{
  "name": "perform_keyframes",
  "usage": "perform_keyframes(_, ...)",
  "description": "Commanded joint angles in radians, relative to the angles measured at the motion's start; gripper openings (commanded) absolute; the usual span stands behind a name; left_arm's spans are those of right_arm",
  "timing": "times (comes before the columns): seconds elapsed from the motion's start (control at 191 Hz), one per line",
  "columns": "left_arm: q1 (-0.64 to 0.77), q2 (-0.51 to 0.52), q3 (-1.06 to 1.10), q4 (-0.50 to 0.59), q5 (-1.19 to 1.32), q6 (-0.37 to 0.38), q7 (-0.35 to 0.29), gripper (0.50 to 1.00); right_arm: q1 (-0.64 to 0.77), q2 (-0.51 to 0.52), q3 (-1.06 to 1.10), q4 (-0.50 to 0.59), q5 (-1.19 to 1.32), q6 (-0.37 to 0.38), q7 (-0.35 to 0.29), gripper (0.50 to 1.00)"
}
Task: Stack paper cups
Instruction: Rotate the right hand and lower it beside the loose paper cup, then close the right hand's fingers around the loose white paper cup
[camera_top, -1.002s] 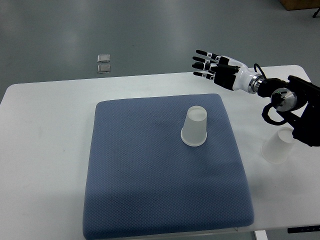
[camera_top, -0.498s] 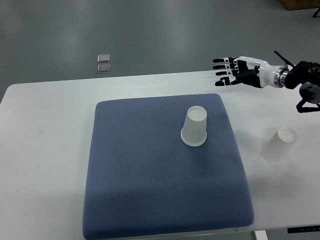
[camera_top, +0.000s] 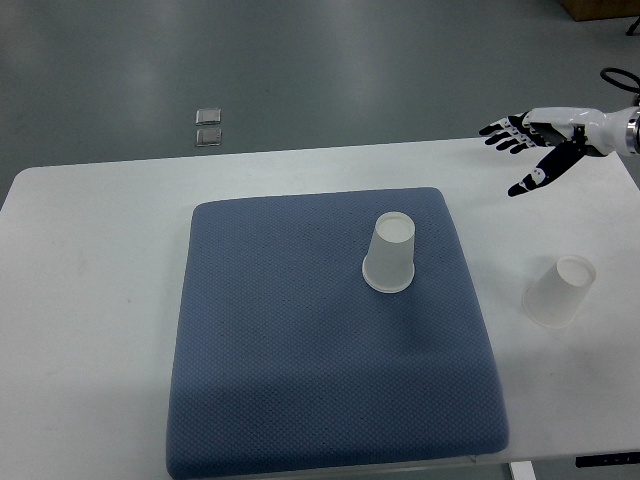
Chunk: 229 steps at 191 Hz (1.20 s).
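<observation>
One white paper cup stands upside down on the blue mat, right of its middle. A second white cup stands upside down on the bare white table, to the right of the mat. My right hand hovers at the far right, above the table's back edge, well behind the second cup. Its fingers are spread and hold nothing. The left arm does not show.
Two small grey squares lie on the floor beyond the table's back edge. The mat covers most of the table's middle, with bare white table on both sides.
My right hand has pulled back to the right and away from the cup on the mat, with most of its arm leaving the picture. Neither cup has moved.
</observation>
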Motion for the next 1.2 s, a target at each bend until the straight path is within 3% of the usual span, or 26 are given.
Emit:
perform_keyframes(0.0, 0.000, 0.000, 0.000, -0.001, 0.000, 0.000, 0.001, 1.000, -0.004, -0.087, -0.070, 0.095, -0.031, -0.010, 0.027, 0.932)
perform_keyframes(0.435, 0.000, 0.000, 0.000, -0.001, 0.000, 0.000, -0.001, 1.000, -0.055, -0.308, -0.171, 0.340, -0.074, -0.129, 0.119, 0.932)
perform_keyframes(0.53, 0.000, 0.000, 0.000, 0.001, 0.000, 0.000, 0.001, 1.000, -0.085, -0.326, -0.208, 0.386, -0.103, -0.205, 0.134, 0.932)
perform_keyframes(0.588, 0.000, 0.000, 0.000, -0.001, 0.000, 0.000, 0.001, 1.000, -0.099, -0.325, -0.257, 0.400, -0.141, -0.293, 0.146, 0.932)
perform_keyframes(0.692, 0.000, 0.000, 0.000, 0.001, 0.000, 0.000, 0.001, 1.000, -0.118, -0.319, -0.332, 0.416, -0.177, -0.413, 0.166, 0.932)
perform_keyframes(0.755, 0.000, 0.000, 0.000, -0.001, 0.000, 0.000, 0.001, 1.000, -0.118, -0.316, -0.358, 0.416, -0.177, -0.441, 0.169, 0.932)
perform_keyframes(1.196, 0.000, 0.000, 0.000, 0.001, 0.000, 0.000, 0.001, 1.000, -0.134, -0.250, -0.378, 0.333, -0.175, -0.501, 0.157, 0.930)
